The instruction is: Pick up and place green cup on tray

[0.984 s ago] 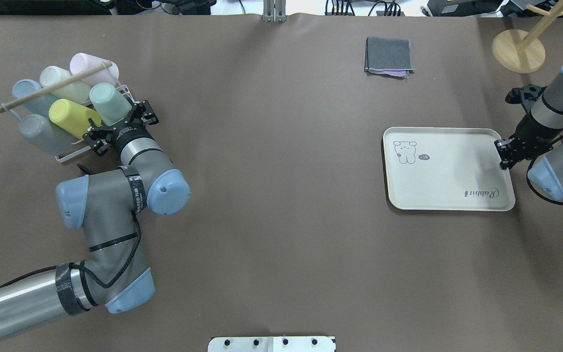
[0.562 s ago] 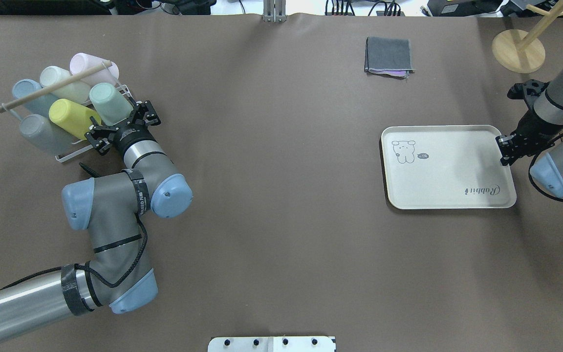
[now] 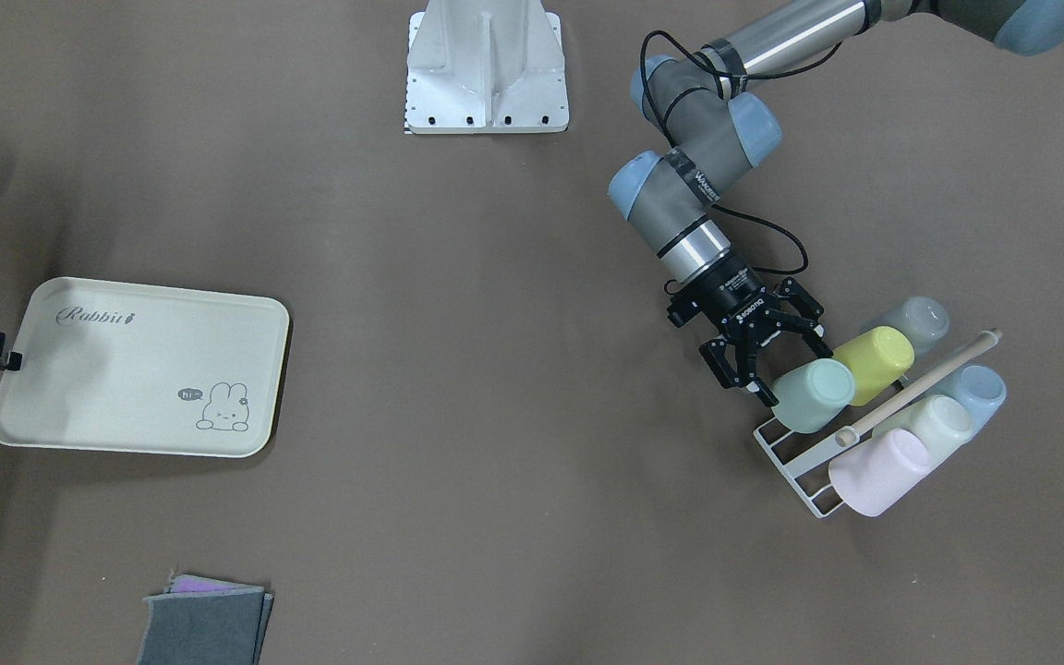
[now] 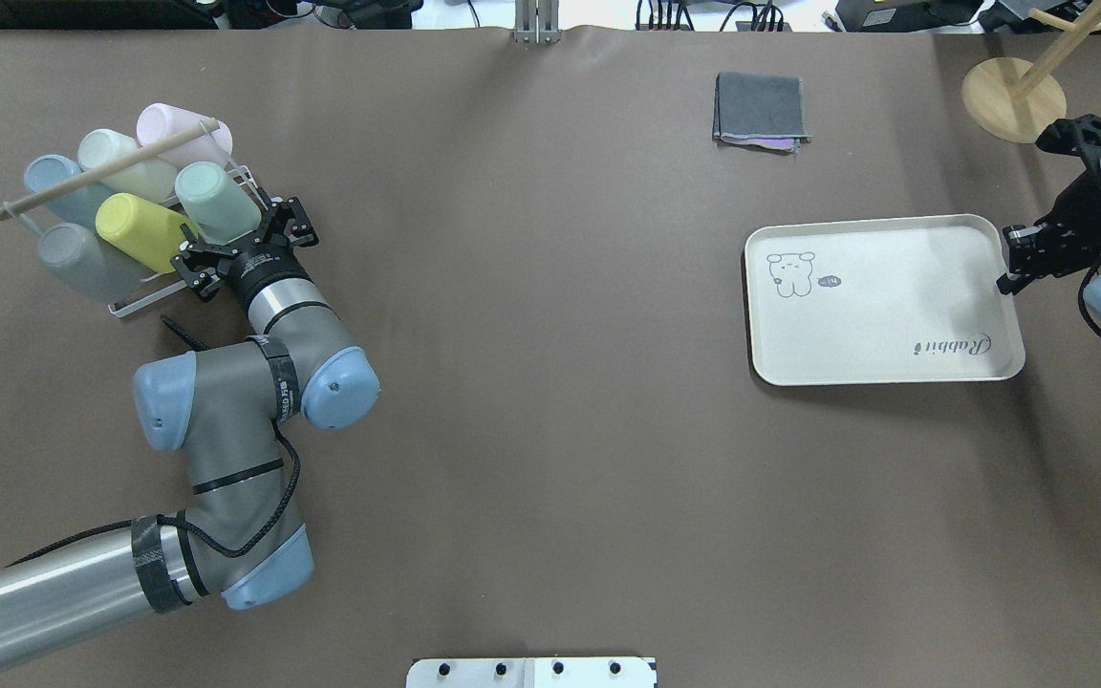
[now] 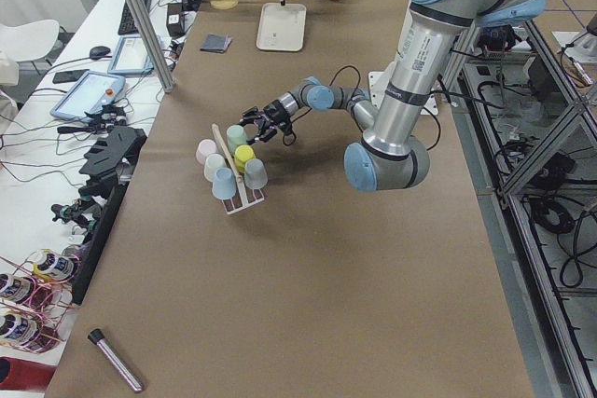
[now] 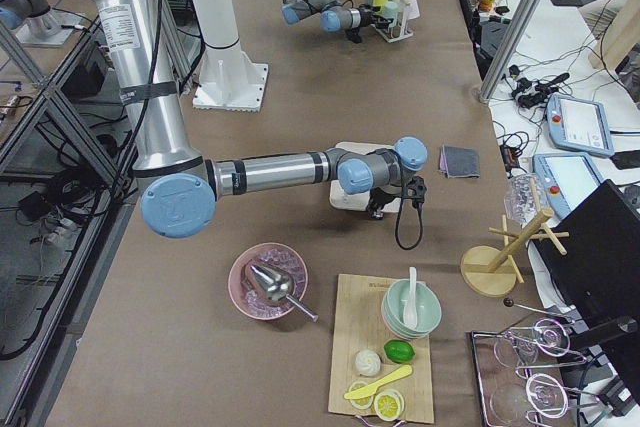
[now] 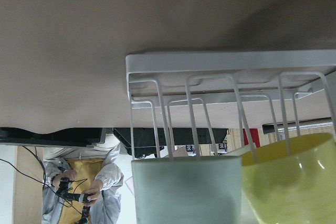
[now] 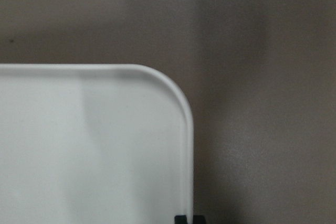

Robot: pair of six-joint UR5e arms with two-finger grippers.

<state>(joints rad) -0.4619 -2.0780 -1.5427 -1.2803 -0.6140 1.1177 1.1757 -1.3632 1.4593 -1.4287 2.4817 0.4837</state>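
The green cup (image 4: 214,199) lies tilted in a white wire rack (image 4: 130,306) at the table's left, beside a yellow-green cup (image 4: 141,229). It also shows in the front-facing view (image 3: 814,395) and fills the bottom of the left wrist view (image 7: 186,190). My left gripper (image 4: 237,237) is open, with its fingers spread just short of the cup's end (image 3: 777,367). The cream tray (image 4: 885,301) lies at the right. My right gripper (image 4: 1009,277) is shut on its right rim; the right wrist view shows the tray's corner (image 8: 79,145).
The rack also holds pink, cream, blue and grey cups under a wooden dowel (image 4: 106,167). A folded grey cloth (image 4: 761,110) and a wooden stand (image 4: 1014,96) are at the far edge. The robot's base plate (image 4: 531,672) is at the near edge.
The right gripper has moved away from the robot and to the right, and the tray has been lifted with it. The left gripper has edged closer to the green cup.
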